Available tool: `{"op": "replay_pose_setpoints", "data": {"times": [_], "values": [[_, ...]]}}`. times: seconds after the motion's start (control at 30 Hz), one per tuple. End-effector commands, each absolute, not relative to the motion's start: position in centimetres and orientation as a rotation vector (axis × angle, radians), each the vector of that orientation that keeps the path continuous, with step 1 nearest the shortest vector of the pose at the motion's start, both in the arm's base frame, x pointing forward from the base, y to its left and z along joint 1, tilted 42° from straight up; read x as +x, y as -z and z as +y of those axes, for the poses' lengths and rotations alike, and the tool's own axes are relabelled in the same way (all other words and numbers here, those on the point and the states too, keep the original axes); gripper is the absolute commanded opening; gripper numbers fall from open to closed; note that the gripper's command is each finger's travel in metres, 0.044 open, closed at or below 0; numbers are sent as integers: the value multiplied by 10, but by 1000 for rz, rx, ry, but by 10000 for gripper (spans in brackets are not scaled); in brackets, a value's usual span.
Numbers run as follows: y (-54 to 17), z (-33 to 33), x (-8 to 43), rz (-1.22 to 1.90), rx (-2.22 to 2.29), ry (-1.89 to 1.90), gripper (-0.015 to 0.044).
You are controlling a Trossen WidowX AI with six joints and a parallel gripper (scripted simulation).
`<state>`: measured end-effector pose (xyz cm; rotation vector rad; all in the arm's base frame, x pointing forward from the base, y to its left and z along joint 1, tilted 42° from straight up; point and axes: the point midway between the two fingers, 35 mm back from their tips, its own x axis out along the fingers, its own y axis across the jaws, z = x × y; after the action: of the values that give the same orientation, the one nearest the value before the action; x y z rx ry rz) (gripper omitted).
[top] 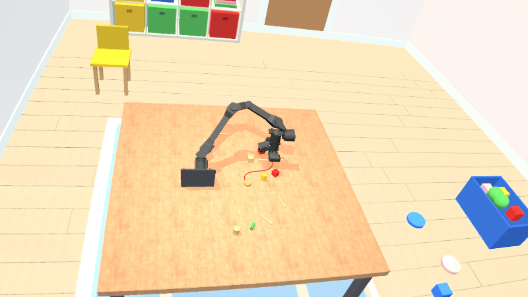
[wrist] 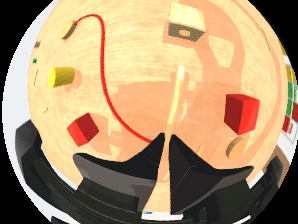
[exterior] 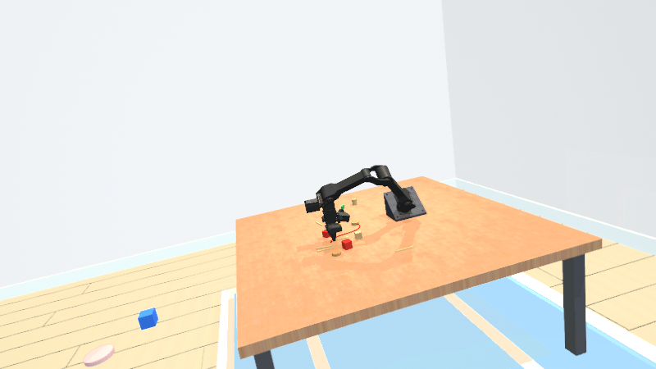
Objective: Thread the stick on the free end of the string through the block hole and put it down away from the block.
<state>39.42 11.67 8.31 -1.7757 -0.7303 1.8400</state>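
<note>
While the brown wooden tabletop (top: 165, 229) (exterior: 412, 257) carries everything, the pale wooden block with a hole (top: 250, 158) (exterior: 357, 234) (wrist: 186, 22) stands apart from the stick's tip.
Near the block, the black claw (top: 273, 161) (exterior: 334, 239) (wrist: 166, 135) is almost closed, gripping the thin pale wooden stick (wrist: 175, 100); the thin red string (top: 258, 171) (exterior: 350, 231) (wrist: 104, 65) curves past the block to the round wooden button (top: 247, 183) (exterior: 355, 223) (wrist: 68, 29).

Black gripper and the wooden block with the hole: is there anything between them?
The held stick spans part of the gap between gripper and block, wrist view shows.
</note>
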Motion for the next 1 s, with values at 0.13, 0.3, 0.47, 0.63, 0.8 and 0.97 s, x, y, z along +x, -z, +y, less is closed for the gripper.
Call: {"op": "replay_pose_setpoints", "data": {"times": [0.13, 0.3, 0.47, 0.63, 0.8, 0.97], "values": [[-84, 116, 383, -728, -1775, -1834, 0], [-84, 116, 377, -728, -1775, -1834, 0], [-84, 115, 370, -727, -1776, -1833, 0], [-83, 115, 364, -726, -1777, -1831, 0], [-84, 115, 360, -726, -1778, -1830, 0], [-84, 115, 361, -725, -1778, -1830, 0]]}}
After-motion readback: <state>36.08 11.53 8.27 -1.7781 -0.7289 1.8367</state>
